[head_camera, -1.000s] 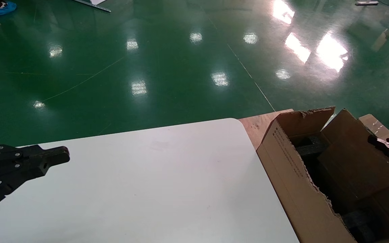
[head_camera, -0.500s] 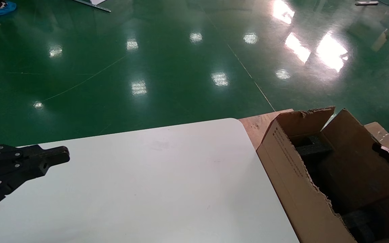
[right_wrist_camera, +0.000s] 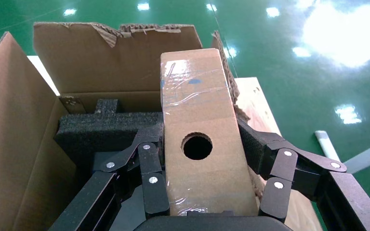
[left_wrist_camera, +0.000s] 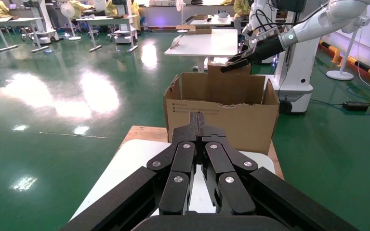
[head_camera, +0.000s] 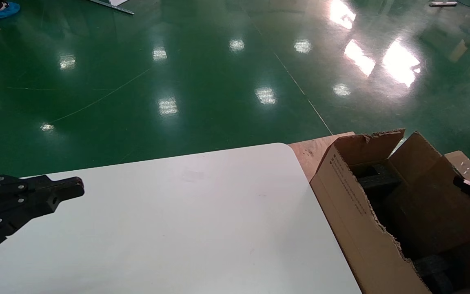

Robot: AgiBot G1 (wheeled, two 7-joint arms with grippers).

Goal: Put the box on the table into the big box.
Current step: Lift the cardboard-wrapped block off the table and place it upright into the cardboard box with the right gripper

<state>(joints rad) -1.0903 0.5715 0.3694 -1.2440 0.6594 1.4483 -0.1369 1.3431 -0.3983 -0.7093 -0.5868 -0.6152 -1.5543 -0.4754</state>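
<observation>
Right pincer (right_wrist_camera: 204, 192) clamped on the small brown cardboard box with glossy clear tape and one round hole (right_wrist_camera: 198, 139), fingers (right_wrist_camera: 151, 180) on its two narrow sides. The box is partly lowered into the large brown corrugated carton with ragged flap edges (head_camera: 353, 212), beside the black foam insert (right_wrist_camera: 101, 130); not yet seated.

To do this step well, I would lower straight down, keeping the box clear of the torn rear flap (right_wrist_camera: 111, 57), then open only once it bears on the foam. From the head view the remaining drop is hard to gauge, so I would go slowly.

Left pincer (left_wrist_camera: 201, 126) parked over the wide white bench (head_camera: 169, 228), fingers pressed together, carrying nothing.
</observation>
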